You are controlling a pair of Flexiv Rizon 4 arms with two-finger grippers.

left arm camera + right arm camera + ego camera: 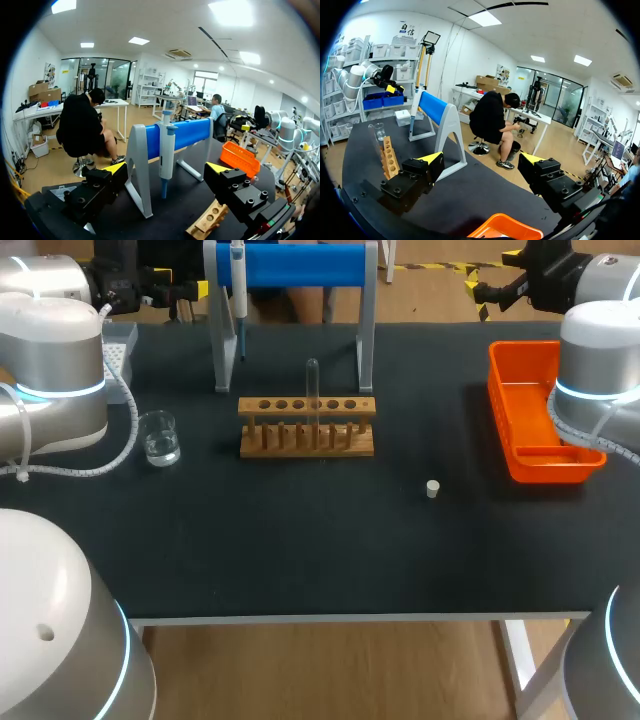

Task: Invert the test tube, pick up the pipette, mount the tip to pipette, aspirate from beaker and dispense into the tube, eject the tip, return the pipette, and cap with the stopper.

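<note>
A: Left gripper (167, 169)?
B: Fingers apart, empty. Pipette (166, 150) hangs on the blue stand (187, 132) straight ahead; rack (207, 221) beneath, partly cut off.
A: Right gripper (482, 159)?
B: Fingers spread, empty. Test tube (373, 139) stands in the rack, ahead, out past one finger; orange tray (505, 227) beneath, cut off. Any marking on the pipette is too small to read.
</note>
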